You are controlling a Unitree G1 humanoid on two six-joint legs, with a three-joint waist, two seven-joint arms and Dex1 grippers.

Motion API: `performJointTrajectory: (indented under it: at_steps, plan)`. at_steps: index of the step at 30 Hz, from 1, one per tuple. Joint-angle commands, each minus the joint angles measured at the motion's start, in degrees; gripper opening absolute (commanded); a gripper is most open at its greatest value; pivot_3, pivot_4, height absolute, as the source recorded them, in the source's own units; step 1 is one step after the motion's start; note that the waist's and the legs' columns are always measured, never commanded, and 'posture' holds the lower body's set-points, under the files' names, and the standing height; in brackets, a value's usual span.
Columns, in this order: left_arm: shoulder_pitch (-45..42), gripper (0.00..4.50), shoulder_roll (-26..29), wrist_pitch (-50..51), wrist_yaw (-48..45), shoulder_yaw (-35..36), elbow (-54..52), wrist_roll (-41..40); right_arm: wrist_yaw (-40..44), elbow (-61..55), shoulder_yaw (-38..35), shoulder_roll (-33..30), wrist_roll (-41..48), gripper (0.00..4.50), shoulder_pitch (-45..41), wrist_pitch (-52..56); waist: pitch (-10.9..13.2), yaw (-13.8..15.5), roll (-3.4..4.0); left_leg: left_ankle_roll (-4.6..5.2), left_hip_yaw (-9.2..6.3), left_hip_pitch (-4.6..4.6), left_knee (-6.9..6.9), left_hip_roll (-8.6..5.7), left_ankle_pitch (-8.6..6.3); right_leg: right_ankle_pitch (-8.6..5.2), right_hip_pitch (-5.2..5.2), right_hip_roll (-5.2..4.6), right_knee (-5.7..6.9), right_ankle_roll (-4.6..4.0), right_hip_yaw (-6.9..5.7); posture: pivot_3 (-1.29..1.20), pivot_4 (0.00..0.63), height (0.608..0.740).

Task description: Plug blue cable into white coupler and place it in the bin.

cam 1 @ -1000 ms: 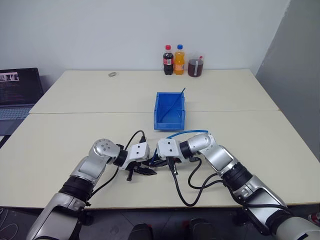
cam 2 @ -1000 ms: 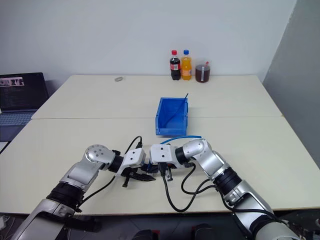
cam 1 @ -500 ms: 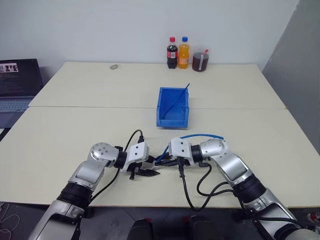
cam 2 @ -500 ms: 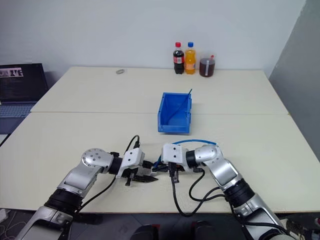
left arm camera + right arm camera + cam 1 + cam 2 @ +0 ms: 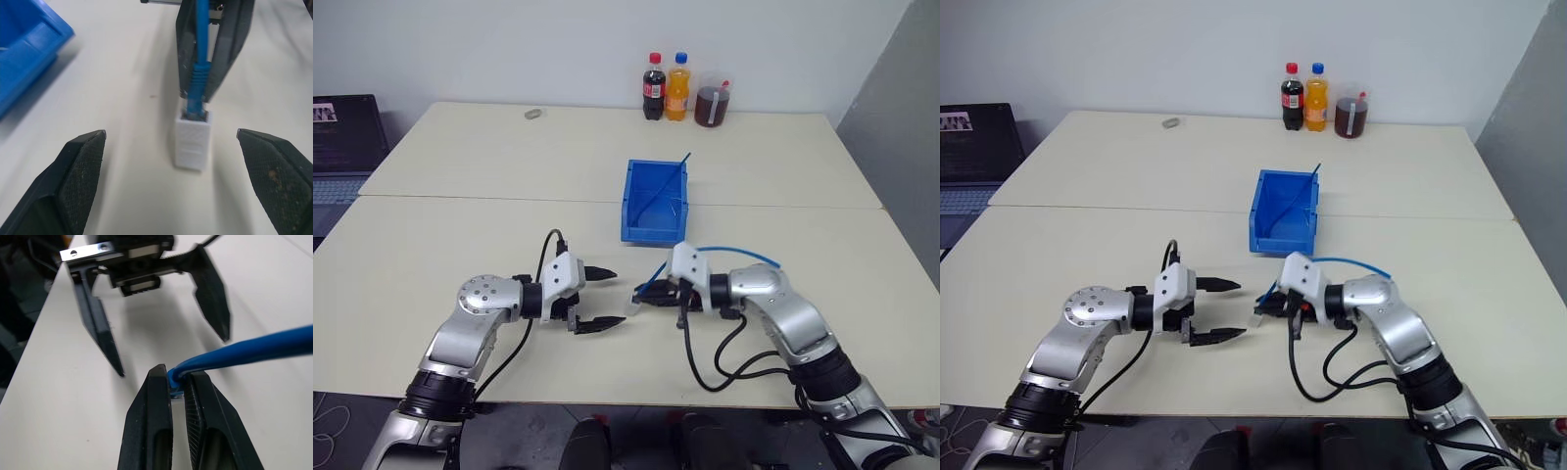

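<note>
Pale bench (image 5: 460, 245) against a white wall, laptop (image 5: 342, 127) off its far left edge, three drink bottles (image 5: 680, 88) at the far edge, small grey piece (image 5: 533, 114) near the far left. Blue bin (image 5: 654, 227) sits mid-bench with a dark-blue strand (image 5: 668, 180) leaning in it.

Left gripper (image 5: 597, 299) has its jaws spread wide, nothing between them, facing the right one near the front edge. Right gripper (image 5: 646, 297) has its fingers (image 5: 156, 431) pressed on the blue cable (image 5: 199, 73) just behind the plug. Left wrist view shows the plug seated in the white coupler (image 5: 193, 139), which hangs off the cable end, apart from both left fingers (image 5: 78, 171).

Step judged: plugging looks done, handoff to one arm; placing is what's left. Next move calls for carrying the joined pair over the bin's low front lip and letting go, without the cable loop (image 5: 734, 253) snagging.

Hard to tell: whether the plug is fully latched; whether the coupler touches the bench; the cable's far end is hidden behind the right forearm.
</note>
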Motion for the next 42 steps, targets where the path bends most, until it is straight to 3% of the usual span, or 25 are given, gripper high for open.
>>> performJointTrajectory:
  at_steps: [1,9,14,18,24,32,36,42]
  plan:
    - [-0.4,4.5,1.2,2.5,3.1,4.1,-3.2,-2.3,-4.4,-3.9,-9.1,0.0,6.5,0.07,-4.0,6.8,0.1,0.0,0.0,-0.01,-0.07,-0.17,0.05,-0.01,0.01,0.03,-0.1,0.0,0.0,-0.02,-0.07,0.0,0.15,0.74]
    - [-4.3,4.5,1.1,4.7,9.0,6.3,-2.3,-1.7,-11.7,14.0,-15.5,3.3,8.2,0.07,-19.3,6.3,0.3,-0.2,0.02,0.0,-0.11,-0.2,0.06,-0.03,0.01,0.18,-0.13,0.0,0.02,-0.21,-0.14,0.0,0.15,0.74]
    - [-6.1,4.5,2.2,3.7,9.2,5.9,-1.1,-0.7,-16.5,39.2,-14.7,7.2,3.4,0.07,-35.0,0.0,0.3,-0.4,0.05,-0.01,0.11,-0.29,0.03,-0.05,0.01,0.21,-0.28,-0.05,0.06,-0.26,-0.15,0.0,0.15,0.74]
    - [-7.4,4.5,2.6,4.3,9.8,5.9,-0.9,-0.4,-9.8,52.1,-8.9,3.6,-2.4,1.01,-42.8,-3.4,0.3,-0.2,0.05,-0.02,0.29,-0.4,0.04,-0.07,0.01,0.22,-0.5,-0.13,0.18,-0.27,-0.1,0.0,0.15,0.74]
    - [-9.1,4.5,2.6,6.3,11.5,6.2,-1.1,-0.7,2.5,57.7,-3.1,-2.6,-7.4,2.45,-47.5,-6.8,0.3,1.0,0.09,-0.04,0.46,-0.99,0.17,-0.13,0.0,0.22,-1.01,-0.25,0.24,-0.27,-0.03,0.0,0.15,0.74]
    - [-12.9,4.5,2.2,11.4,14.8,7.0,-1.2,-1.5,19.8,53.8,1.8,-13.3,-10.9,4.43,-46.5,-7.9,0.4,1.0,0.15,-0.03,0.42,-1.13,0.42,-0.11,0.01,0.22,-1.15,-0.22,0.52,-0.27,-0.13,0.0,0.15,0.74]
    - [-13.5,4.5,2.5,13.3,18.4,8.3,-0.7,-0.3,21.4,42.0,-2.3,-18.2,-8.1,4.48,-39.4,-5.5,0.4,0.8,0.16,-0.03,0.36,-1.12,0.6,-0.04,0.0,0.22,-1.14,-0.15,0.62,-0.27,-0.15,0.0,0.15,0.74]
    - [-11.8,4.5,3.2,15.0,24.1,13.0,-2.3,-0.8,10.6,13.4,-15.4,-19.5,0.5,4.48,-18.1,4.4,0.4,1.2,0.16,-0.03,0.26,-1.23,0.99,-0.09,0.0,0.23,-0.99,-0.22,0.77,-0.26,-0.22,0.0,0.15,0.74]
